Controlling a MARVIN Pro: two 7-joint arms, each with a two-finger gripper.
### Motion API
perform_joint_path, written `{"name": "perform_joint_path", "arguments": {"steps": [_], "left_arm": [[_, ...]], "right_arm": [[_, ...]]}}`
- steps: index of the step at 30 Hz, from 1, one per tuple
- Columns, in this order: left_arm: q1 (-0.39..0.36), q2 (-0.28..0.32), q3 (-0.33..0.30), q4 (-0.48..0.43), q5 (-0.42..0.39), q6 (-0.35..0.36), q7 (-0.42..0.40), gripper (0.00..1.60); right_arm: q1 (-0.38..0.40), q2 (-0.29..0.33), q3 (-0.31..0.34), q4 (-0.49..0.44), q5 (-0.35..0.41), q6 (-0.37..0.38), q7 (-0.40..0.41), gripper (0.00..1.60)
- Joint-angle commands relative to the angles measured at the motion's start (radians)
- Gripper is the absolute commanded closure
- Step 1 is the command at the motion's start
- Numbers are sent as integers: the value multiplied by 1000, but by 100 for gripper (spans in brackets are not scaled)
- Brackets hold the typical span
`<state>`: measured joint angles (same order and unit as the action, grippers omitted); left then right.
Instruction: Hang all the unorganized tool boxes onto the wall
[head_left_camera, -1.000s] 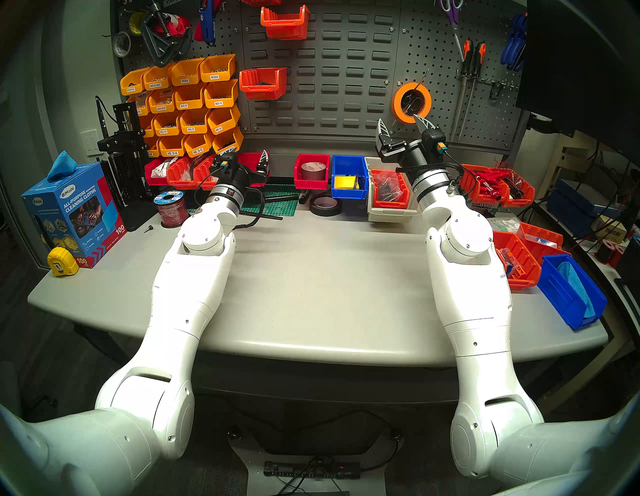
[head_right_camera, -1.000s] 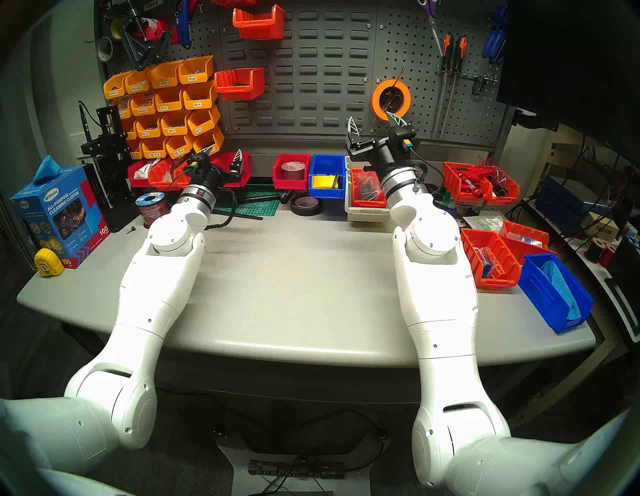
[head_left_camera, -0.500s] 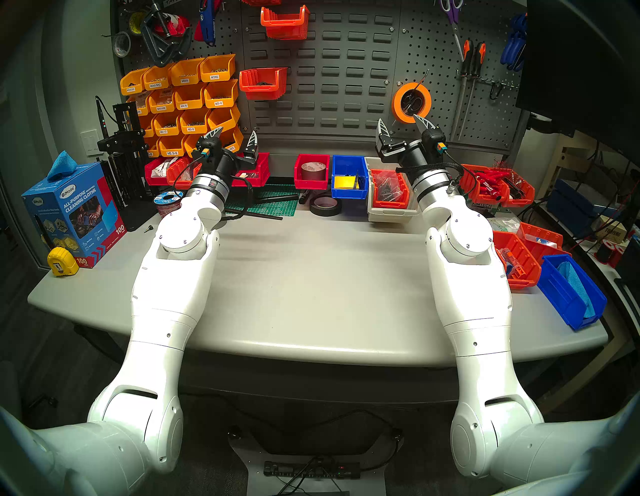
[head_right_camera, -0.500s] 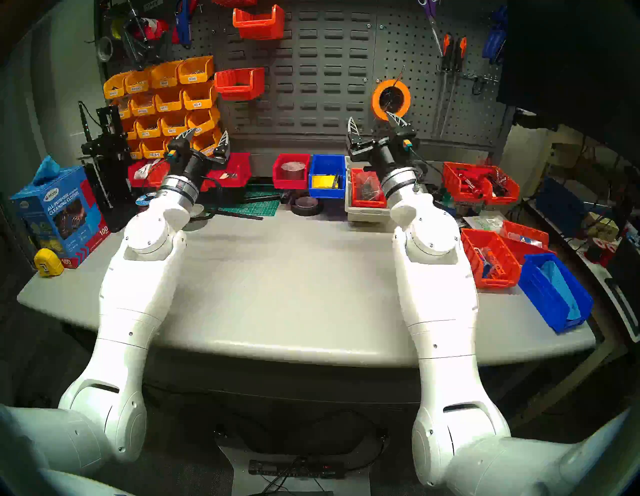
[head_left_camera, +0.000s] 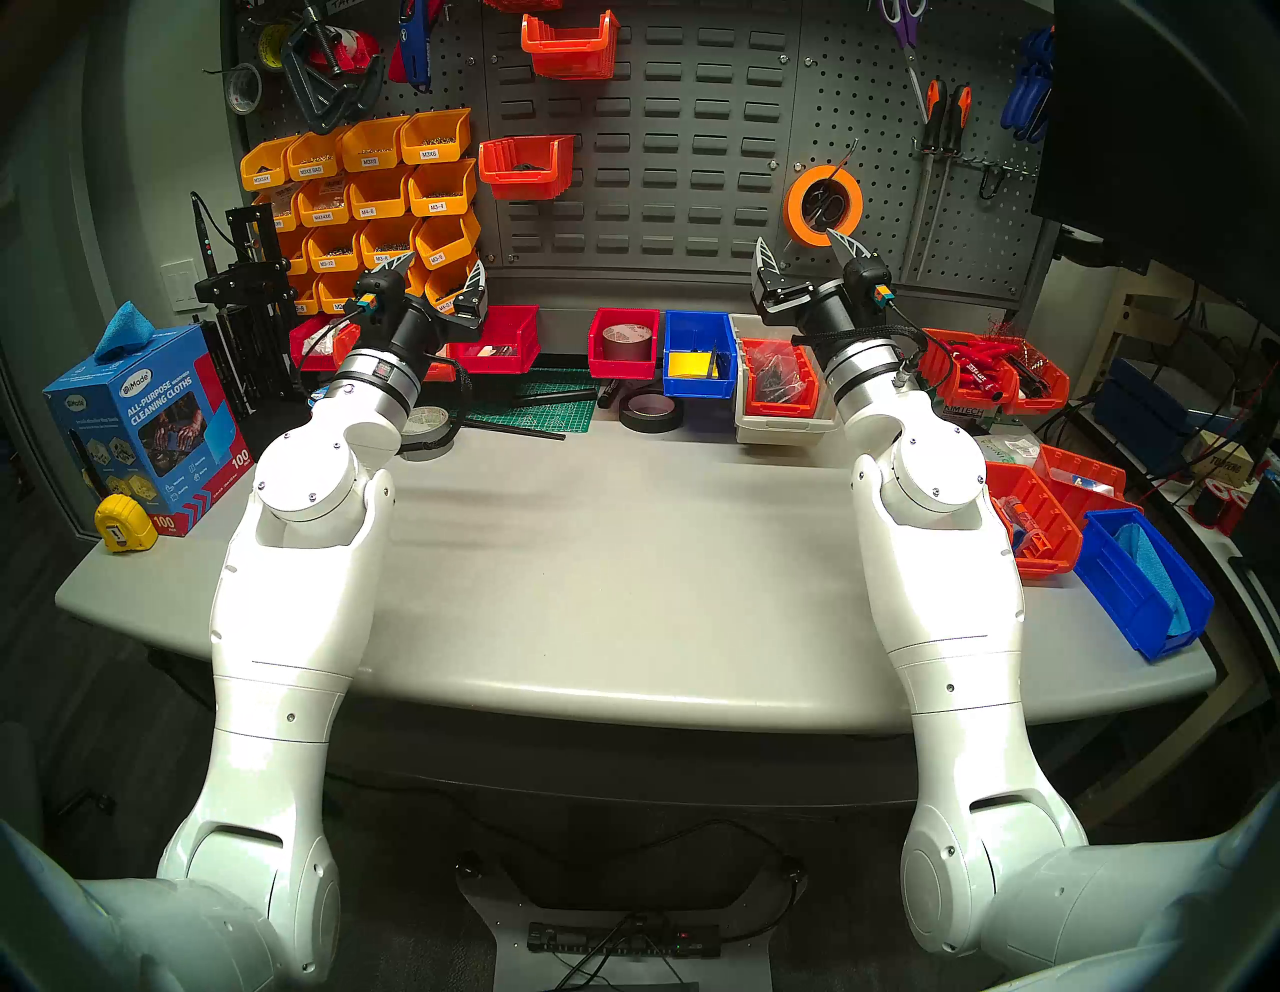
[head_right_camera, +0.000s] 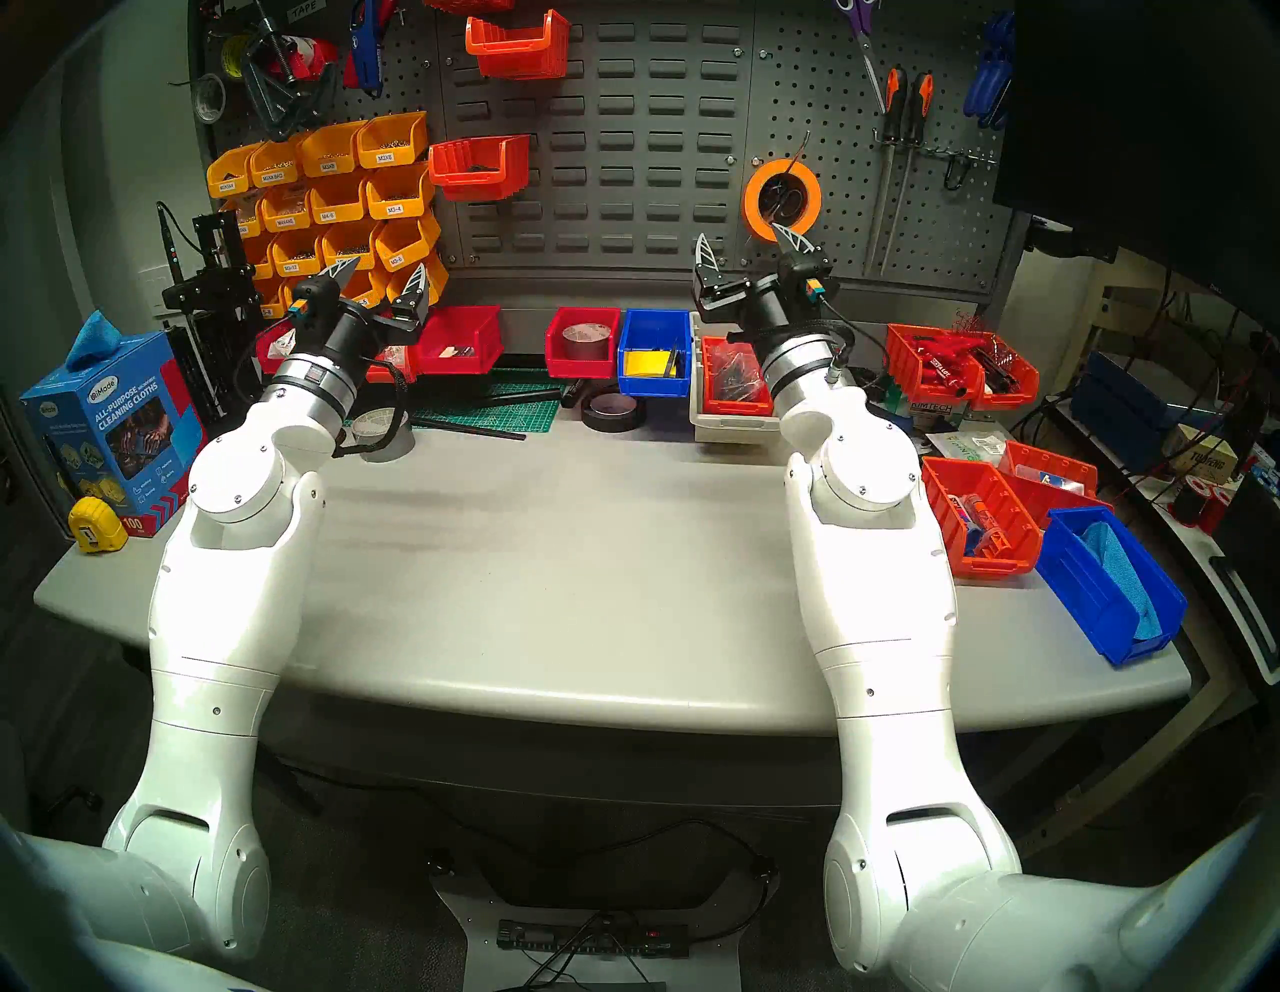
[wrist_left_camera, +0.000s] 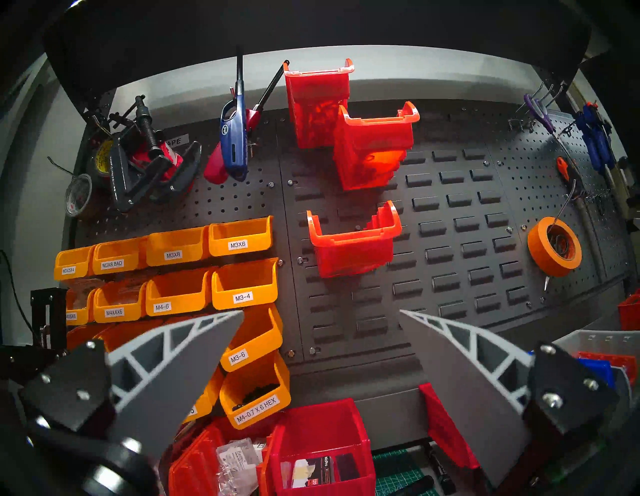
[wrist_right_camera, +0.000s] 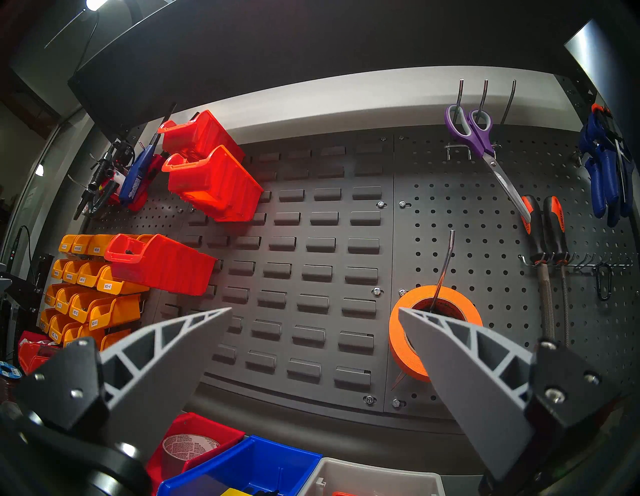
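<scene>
A bright red tool box (head_left_camera: 495, 339) sits on the table under the wall, also in the left wrist view (wrist_left_camera: 322, 436). An orange-red ribbed tool box (wrist_left_camera: 197, 464) lies left of it, mostly hidden behind my left wrist in the head views. The wall's louvred panel (head_left_camera: 665, 159) carries three hung orange-red bins (head_left_camera: 569, 43) (head_left_camera: 528, 166). My left gripper (head_left_camera: 438, 270) (wrist_left_camera: 321, 313) is open and empty, raised above the two boxes. My right gripper (head_left_camera: 800, 242) (wrist_right_camera: 315, 310) is open and empty, held up before the panel.
Yellow-orange labelled bins (head_left_camera: 367, 208) hang just behind my left gripper. A red bin with tape (head_left_camera: 623, 343), a blue bin (head_left_camera: 698, 353) and a white tray (head_left_camera: 744, 415) stand along the back. Tape rolls (head_left_camera: 651, 412) lie in front. More bins (head_left_camera: 1032, 526) sit at the right.
My left gripper rose from down at the bright red box and moved left, staying open and empty. The right arm has not moved.
</scene>
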<state>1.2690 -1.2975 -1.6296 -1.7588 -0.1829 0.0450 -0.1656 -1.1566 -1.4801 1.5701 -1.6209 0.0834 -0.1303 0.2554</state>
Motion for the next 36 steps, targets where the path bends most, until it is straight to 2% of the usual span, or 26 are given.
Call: {"name": "perform_joint_path", "arguments": {"steps": [1,3,16,18,19,20,24,26,28,31,33,36], "left_arm": [[61,27,-38,-132,-27,97,-15,0],[63,31,-44,-135,-35,124,-22,0],[156,55,-102,-336,-89,403,-34,0],[159,56,-105,-344,-92,415,-33,0],[178,57,-116,-390,-100,476,-25,0],[176,60,-117,-387,-105,479,-26,0],[202,60,-132,-456,-118,575,-4,0],[203,61,-133,-461,-121,585,0,0],[210,61,-138,-496,-133,648,23,0],[205,61,-138,-507,-142,689,35,0],[189,56,-140,-520,-148,766,46,0],[177,53,-140,-525,-152,806,53,0]], "right_arm": [[10,0,2,-13,1,-3,-1,0],[10,0,2,-13,1,-3,-1,0],[9,-1,2,-15,0,-2,-2,0],[9,-1,2,-15,0,-2,-2,0],[9,-1,2,-16,0,-2,-2,0],[12,-2,2,-14,-2,-2,-5,0],[38,-10,1,8,-3,-7,-15,0],[44,-10,-3,16,-9,-5,-16,0],[54,-11,-14,31,-19,-9,-18,0],[56,-15,-22,34,-25,-11,-20,0],[52,-22,-33,30,-34,-12,-27,0],[41,-27,-42,13,-42,-7,-36,0]]}}
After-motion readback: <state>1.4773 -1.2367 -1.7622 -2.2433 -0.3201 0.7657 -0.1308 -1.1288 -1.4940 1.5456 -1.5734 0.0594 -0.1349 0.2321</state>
